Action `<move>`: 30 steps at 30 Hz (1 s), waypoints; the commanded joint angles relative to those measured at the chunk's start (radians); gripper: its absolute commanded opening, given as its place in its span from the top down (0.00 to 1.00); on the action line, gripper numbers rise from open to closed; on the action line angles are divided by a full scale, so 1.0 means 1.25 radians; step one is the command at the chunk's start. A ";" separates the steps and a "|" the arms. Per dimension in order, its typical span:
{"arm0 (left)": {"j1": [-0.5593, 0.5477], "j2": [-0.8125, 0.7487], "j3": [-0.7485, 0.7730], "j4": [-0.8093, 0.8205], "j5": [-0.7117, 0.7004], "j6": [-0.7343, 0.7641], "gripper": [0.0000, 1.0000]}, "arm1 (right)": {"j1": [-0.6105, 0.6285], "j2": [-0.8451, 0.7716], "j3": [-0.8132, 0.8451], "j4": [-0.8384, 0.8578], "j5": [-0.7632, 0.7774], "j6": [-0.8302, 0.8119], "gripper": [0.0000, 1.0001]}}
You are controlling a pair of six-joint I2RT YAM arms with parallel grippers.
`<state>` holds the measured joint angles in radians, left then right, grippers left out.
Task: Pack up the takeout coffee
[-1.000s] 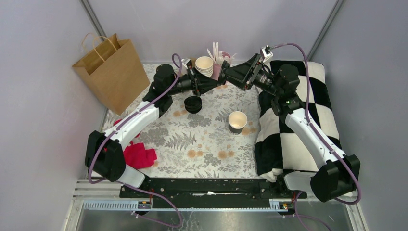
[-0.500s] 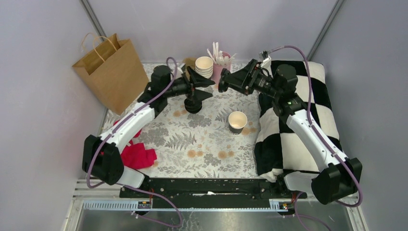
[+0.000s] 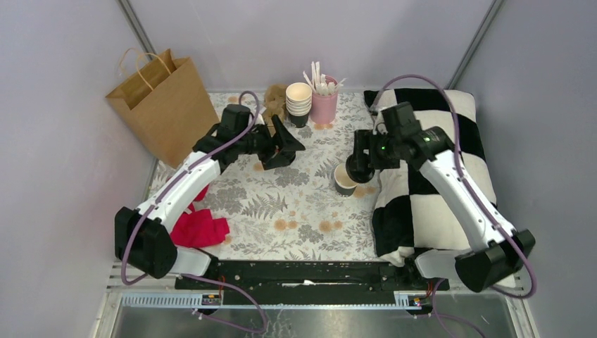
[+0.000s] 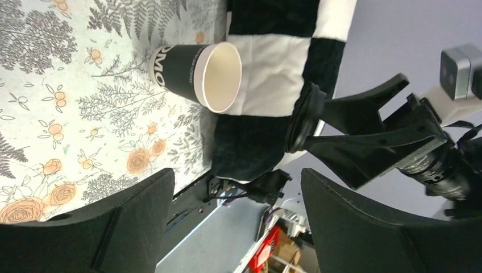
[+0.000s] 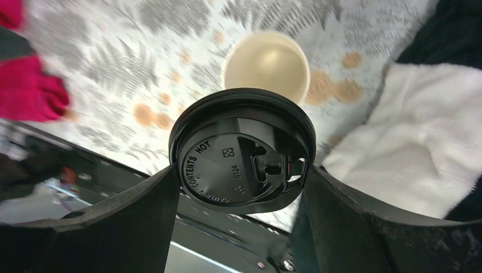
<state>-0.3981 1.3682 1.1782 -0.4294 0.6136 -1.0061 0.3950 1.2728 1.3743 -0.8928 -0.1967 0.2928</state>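
Note:
The takeout coffee's cup (image 3: pixel 346 179), black outside and cream inside, stands open-topped on the flowered cloth beside the cushion. It also shows in the left wrist view (image 4: pixel 196 71) and in the right wrist view (image 5: pixel 266 63). My right gripper (image 3: pixel 360 166) (image 5: pixel 241 182) is shut on the round black lid (image 5: pixel 244 151), which it holds by the rim well above and slightly off the cup's mouth. Over the back left of the cloth, my left gripper (image 3: pixel 290 144) (image 4: pixel 236 227) stands wide open with nothing between its fingers.
A brown paper bag (image 3: pixel 165 105) stands upright at the back left. Nested lidless cups (image 3: pixel 298 98) and a pink holder of stirrers (image 3: pixel 324 105) are at the back. A black-and-white checkered cushion (image 3: pixel 436 176) fills the right side. A red cloth (image 3: pixel 200 229) lies front left.
The two grippers met at the back middle; the left one opened and drew away to the left. The right arm swung forward with the lid to above the cup.

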 commanded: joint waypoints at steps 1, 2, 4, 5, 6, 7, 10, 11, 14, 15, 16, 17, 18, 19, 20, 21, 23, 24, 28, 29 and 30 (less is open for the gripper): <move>-0.058 0.043 0.048 -0.012 -0.031 0.083 0.14 | 0.083 0.076 0.054 -0.149 0.173 -0.090 0.19; -0.070 0.057 0.053 -0.012 -0.036 0.089 0.14 | 0.094 0.090 0.060 -0.147 0.186 -0.089 0.19; -0.091 0.077 0.059 -0.013 -0.043 0.093 0.13 | 0.114 0.131 0.072 -0.145 0.210 -0.098 0.18; -0.096 0.084 0.061 -0.012 -0.046 0.096 0.13 | 0.118 0.151 0.078 -0.145 0.222 -0.104 0.18; -0.101 0.090 0.061 -0.013 -0.047 0.098 0.13 | 0.124 0.170 0.083 -0.143 0.236 -0.110 0.18; -0.103 0.093 0.061 -0.013 -0.046 0.102 0.13 | 0.129 0.185 0.089 -0.141 0.249 -0.114 0.18; -0.104 0.095 0.060 -0.021 -0.052 0.118 0.13 | 0.139 0.214 0.105 -0.131 0.269 -0.117 0.17; -0.103 0.095 0.059 -0.025 -0.054 0.124 0.13 | 0.142 0.221 0.106 -0.125 0.266 -0.118 0.17; -0.103 0.093 0.049 -0.032 -0.056 0.130 0.13 | 0.153 0.242 0.106 -0.119 0.272 -0.120 0.17; -0.102 0.092 0.045 -0.032 -0.056 0.131 0.13 | 0.156 0.247 0.106 -0.115 0.275 -0.121 0.17; -0.103 0.092 0.043 -0.031 -0.055 0.130 0.13 | 0.158 0.249 0.107 -0.110 0.273 -0.124 0.16; -0.103 0.092 0.042 -0.031 -0.056 0.131 0.13 | 0.161 0.249 0.109 -0.103 0.268 -0.124 0.16; -0.102 0.092 0.040 -0.031 -0.055 0.132 0.13 | 0.163 0.250 0.110 -0.096 0.265 -0.124 0.16; -0.102 0.093 0.040 -0.032 -0.054 0.132 0.13 | 0.164 0.254 0.112 -0.093 0.262 -0.124 0.16; -0.102 0.094 0.039 -0.032 -0.053 0.133 0.13 | 0.165 0.260 0.114 -0.093 0.258 -0.124 0.15; -0.101 0.096 0.038 -0.032 -0.052 0.135 0.13 | 0.166 0.268 0.118 -0.095 0.256 -0.124 0.15; -0.099 0.097 0.038 -0.032 -0.050 0.136 0.13 | 0.171 0.278 0.118 -0.092 0.259 -0.124 0.15; -0.098 0.098 0.038 -0.032 -0.048 0.136 0.13 | 0.173 0.280 0.116 -0.088 0.261 -0.123 0.15; -0.093 0.096 0.040 -0.032 -0.042 0.138 0.13 | 0.175 0.292 0.125 -0.074 0.263 -0.123 0.14; -0.091 0.096 0.040 -0.034 -0.042 0.140 0.13 | 0.175 0.296 0.129 -0.072 0.266 -0.124 0.14; -0.091 0.096 0.040 -0.037 -0.040 0.141 0.13 | 0.176 0.300 0.132 -0.069 0.268 -0.125 0.14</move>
<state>-0.5213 1.4986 1.2098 -0.4801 0.5598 -0.8532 0.6041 1.6291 1.4876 -1.0039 0.1135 0.1520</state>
